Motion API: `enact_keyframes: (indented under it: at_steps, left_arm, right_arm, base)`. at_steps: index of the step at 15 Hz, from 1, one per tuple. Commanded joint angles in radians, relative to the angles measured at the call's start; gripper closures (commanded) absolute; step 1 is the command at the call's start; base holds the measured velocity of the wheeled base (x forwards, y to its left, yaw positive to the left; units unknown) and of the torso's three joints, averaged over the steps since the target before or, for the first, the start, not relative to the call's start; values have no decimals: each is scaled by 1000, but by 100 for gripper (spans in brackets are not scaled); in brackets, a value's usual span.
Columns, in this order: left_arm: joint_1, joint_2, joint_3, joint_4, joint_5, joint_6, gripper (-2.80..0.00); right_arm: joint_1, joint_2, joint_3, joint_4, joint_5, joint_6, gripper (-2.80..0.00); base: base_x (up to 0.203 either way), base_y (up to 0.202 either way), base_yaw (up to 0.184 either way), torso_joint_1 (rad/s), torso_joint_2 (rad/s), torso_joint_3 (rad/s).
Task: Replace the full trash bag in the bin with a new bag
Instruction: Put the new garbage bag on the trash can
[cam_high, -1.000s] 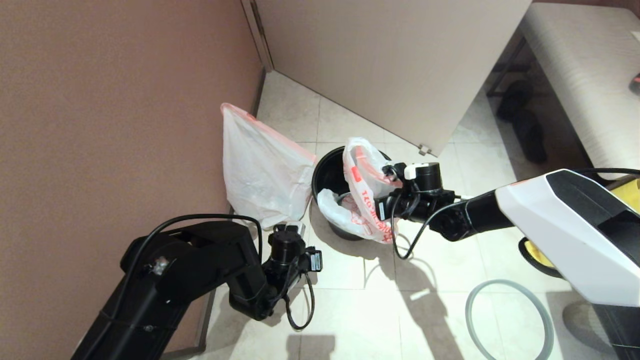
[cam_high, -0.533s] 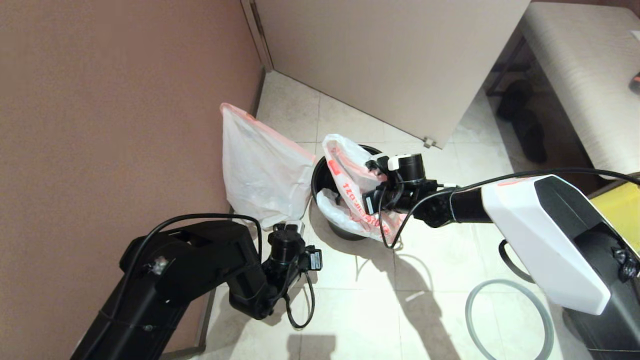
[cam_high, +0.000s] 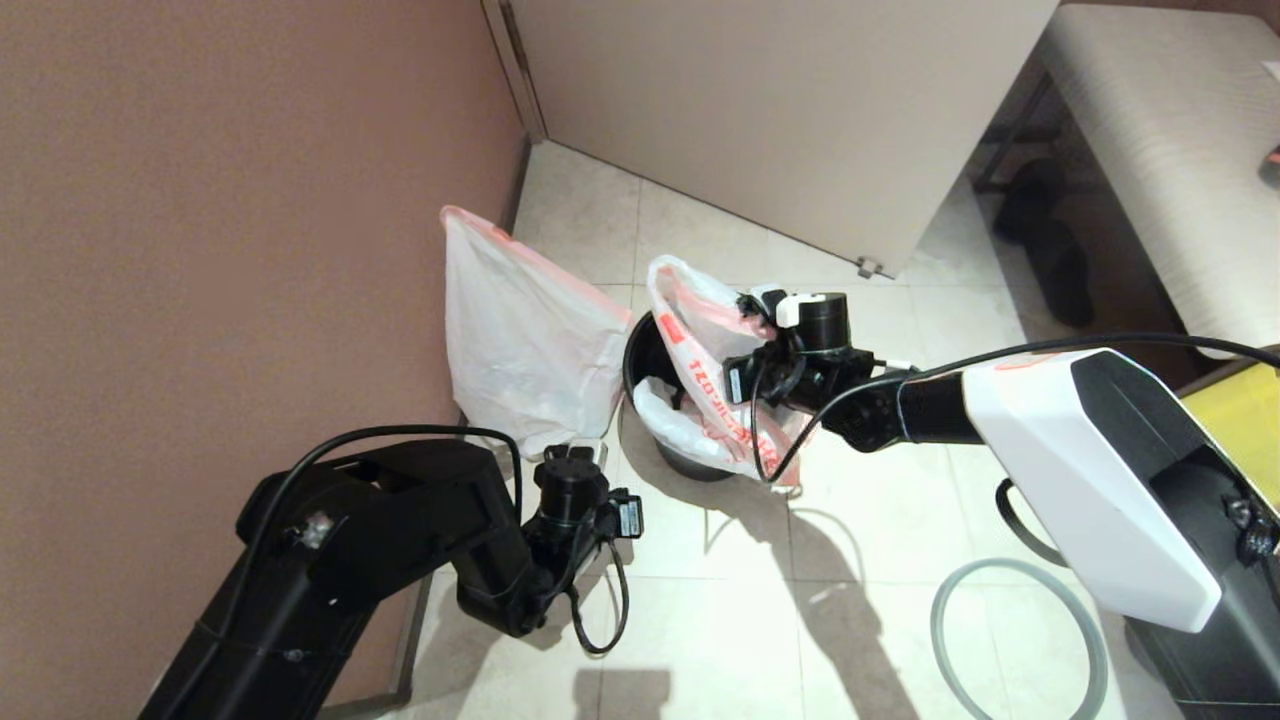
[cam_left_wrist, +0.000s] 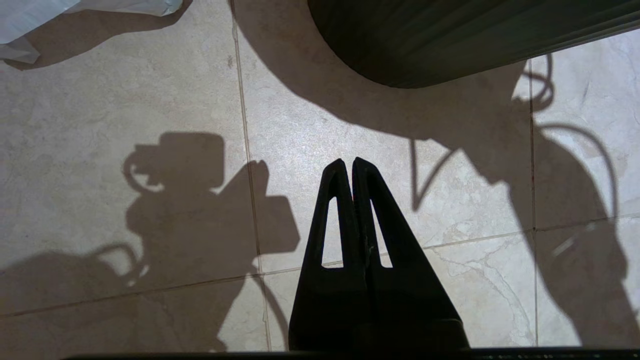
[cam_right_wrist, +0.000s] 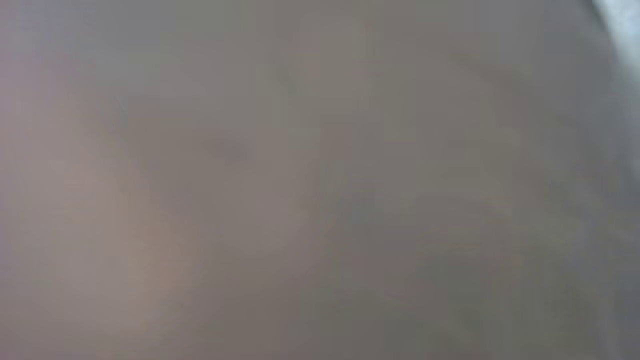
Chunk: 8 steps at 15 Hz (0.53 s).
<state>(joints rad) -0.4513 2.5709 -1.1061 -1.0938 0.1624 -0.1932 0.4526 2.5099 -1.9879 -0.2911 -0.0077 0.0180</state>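
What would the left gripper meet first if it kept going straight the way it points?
Likely the floor tile: the left gripper, shut and empty, points down at bare tile beside the bin. Nothing else shows in its line, though depth is unclear.

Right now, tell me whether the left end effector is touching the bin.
Apart. The left wrist view shows the shut left end effector over bare floor tile, with lit tile separating its tips from the bin.

Left gripper (cam_left_wrist: 348, 167) closed, arm low; right arm extended forward.
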Motion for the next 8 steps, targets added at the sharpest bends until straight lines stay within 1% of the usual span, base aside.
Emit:
enact_keyframes:
  at_steps: [1,2,3,4,6,8]
  left_arm:
    - [-1,-1,0,-6,2,-2,0]
    - [-1,0,-1,-6,2,0,0]
    - [-1,2,-10,-6,2,-1,0]
    - [0,3,-11,-6,2,-1,0]
    - [0,2,-11,-6,2,-2,0]
    - [0,2,-11,-6,2,-2,0]
  right_arm:
    - [7,-23,0,-4,-24,70,0]
    - [6,-33,0,-6,-68,96,0]
    - [-5,-44,0,-10,-84,101,0]
    - [-21,-59,0,-17,-87,111,0]
    - [-38,-82,0,-20,-88,159,0]
    - [-52,-94,0,-20,-87,172,0]
  base:
    - [0,0,0,0,0,0]
    - [0,0,0,0,0,0]
    - [0,0,0,0,0,0]
    - [0,0,0,0,0,0]
    - [0,0,0,0,0,0]
    - [0,0,0,0,0,0]
